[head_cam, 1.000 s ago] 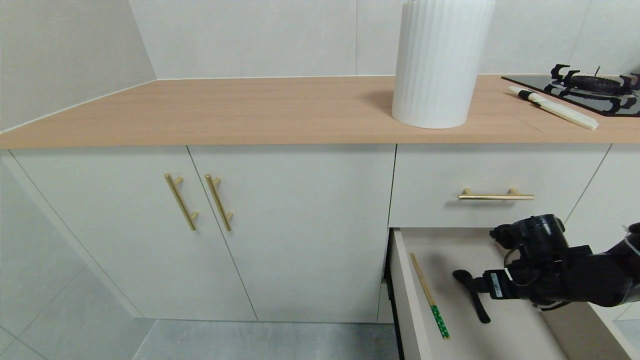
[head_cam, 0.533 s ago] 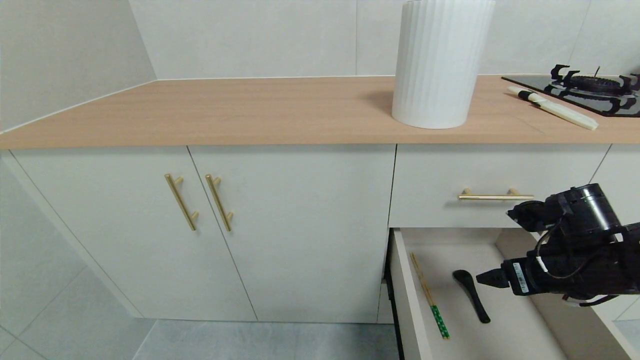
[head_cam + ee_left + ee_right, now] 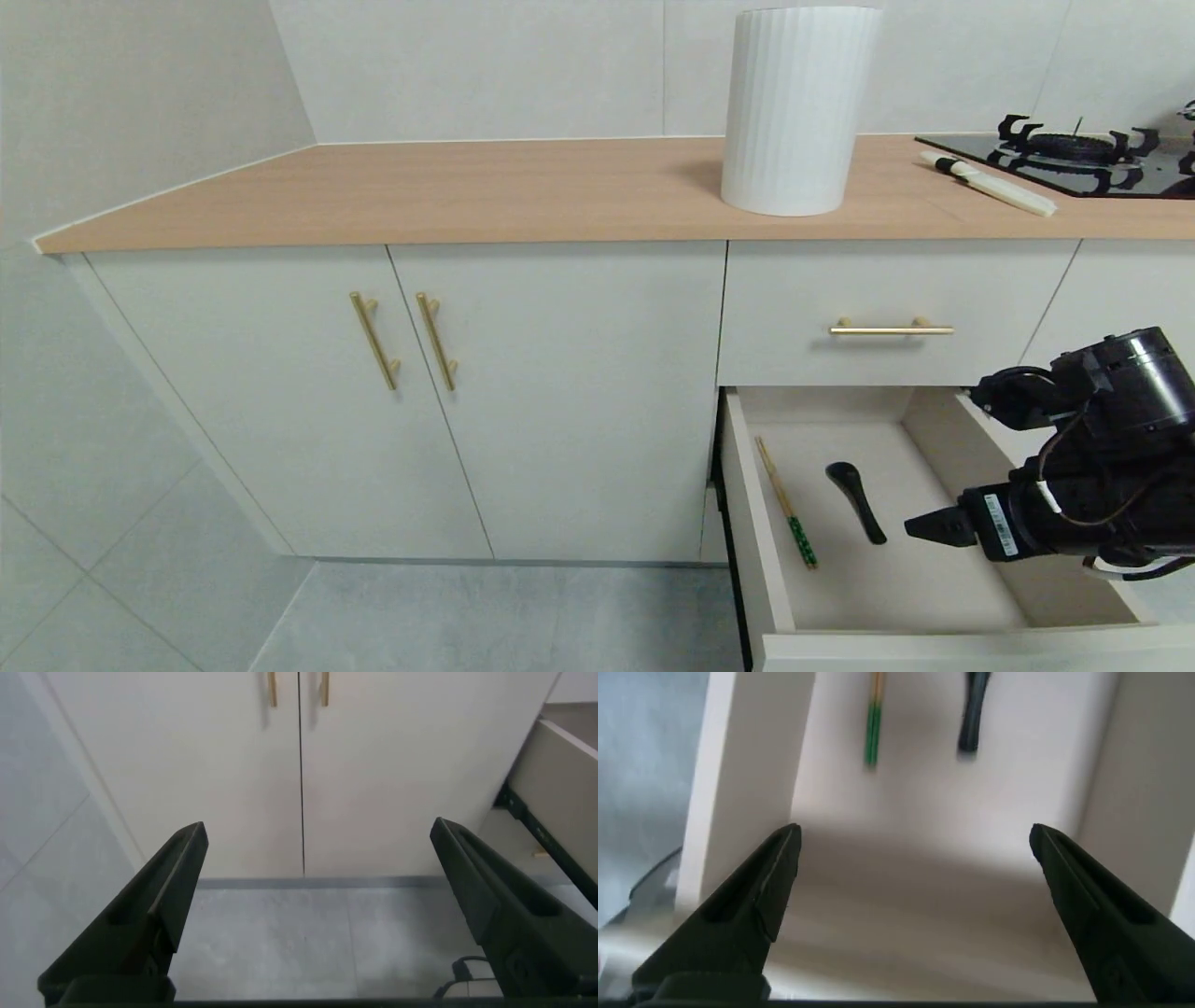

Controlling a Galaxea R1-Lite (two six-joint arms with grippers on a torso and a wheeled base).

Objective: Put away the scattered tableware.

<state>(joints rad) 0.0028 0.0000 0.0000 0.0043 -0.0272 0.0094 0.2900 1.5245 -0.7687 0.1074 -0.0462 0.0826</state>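
The lower drawer [image 3: 747, 504] stands pulled out. On its floor lie a pair of wooden chopsticks with green ends [image 3: 786, 516] and a black spoon [image 3: 855, 499], side by side and apart. My right gripper [image 3: 929, 530] hovers over the drawer's right side, to the right of the spoon, open and holding nothing. From the right wrist, the open right gripper [image 3: 913, 840] looks down at the chopsticks [image 3: 874, 728] and spoon [image 3: 973, 714]. My left gripper [image 3: 318, 831] is open and faces the cabinet doors [image 3: 299, 756] low above the floor. A white utensil with a black band [image 3: 988, 184] lies on the counter.
A tall white ribbed container [image 3: 794, 110] stands on the wooden counter [image 3: 467, 191]. A gas hob [image 3: 1074, 154] sits at the far right. The upper drawer [image 3: 892, 329] is closed. Grey floor tiles spread to the left below the cabinet doors [image 3: 411, 392].
My right gripper drew back from the spoon, to the right and up; the spoon stays lying in the drawer. The head camera has shifted, so the whole scene sits differently.
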